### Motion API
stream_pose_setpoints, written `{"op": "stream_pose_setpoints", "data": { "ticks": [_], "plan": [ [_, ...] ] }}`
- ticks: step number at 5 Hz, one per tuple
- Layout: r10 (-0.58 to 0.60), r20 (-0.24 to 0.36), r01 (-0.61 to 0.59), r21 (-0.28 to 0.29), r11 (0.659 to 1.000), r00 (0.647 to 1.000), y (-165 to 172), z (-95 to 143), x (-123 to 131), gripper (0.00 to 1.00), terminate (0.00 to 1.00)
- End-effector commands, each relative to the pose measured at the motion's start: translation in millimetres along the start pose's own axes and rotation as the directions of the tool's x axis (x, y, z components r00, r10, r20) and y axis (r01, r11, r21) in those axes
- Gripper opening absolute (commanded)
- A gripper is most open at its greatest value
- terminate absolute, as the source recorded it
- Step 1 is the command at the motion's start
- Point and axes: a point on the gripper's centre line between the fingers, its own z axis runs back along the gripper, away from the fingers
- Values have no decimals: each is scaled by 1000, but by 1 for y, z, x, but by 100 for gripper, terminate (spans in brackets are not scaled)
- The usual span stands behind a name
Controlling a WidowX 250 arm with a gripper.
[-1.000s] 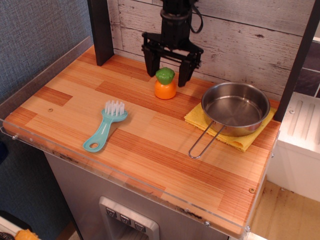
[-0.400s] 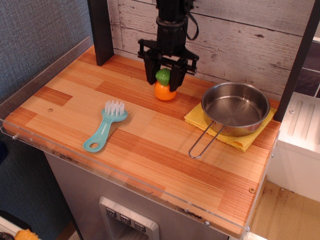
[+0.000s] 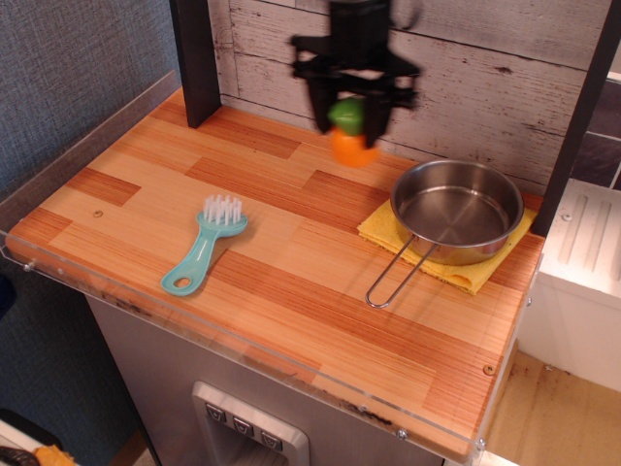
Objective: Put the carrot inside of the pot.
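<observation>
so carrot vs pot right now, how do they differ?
Support: the carrot hangs in the air, clamped in the gripper; the pot sits on the yellow cloth on the table.
Size: the carrot is far smaller than the pot.
Look: the carrot is orange with a green top and blurred; the pot is shiny steel with a wire loop handle, sharp, and holds nothing.
Shared: both are toward the back right of the table.

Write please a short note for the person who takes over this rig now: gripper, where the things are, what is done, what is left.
Gripper: shut on the carrot, holding it by the green top, lifted clear of the table.
Pot: empty, on the yellow cloth at the right, handle toward the front.
Brush: on the table, left, not involved.
Done: carrot grasped and lifted.
Left: carry it right over the pot, lower, release.
</observation>
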Motion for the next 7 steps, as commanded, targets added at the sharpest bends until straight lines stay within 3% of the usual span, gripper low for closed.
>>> {"op": "stream_pose_setpoints", "data": {
  "ticks": [1, 2, 4, 5, 7],
  "plan": [
    [-156, 54, 157, -16, 987, 986, -74, 18, -5, 0, 0],
    [-155, 39, 155, -5, 988, 987, -80, 10, 3, 0, 0],
    [-110, 38, 110, 2, 994, 993, -62, 6, 16, 0, 0],
    [-108, 23, 108, -10, 994, 994, -61, 2, 15, 100, 0],
    [-147, -20, 147, -19, 989, 989, -66, -5, 6, 100, 0]
  ]
}}
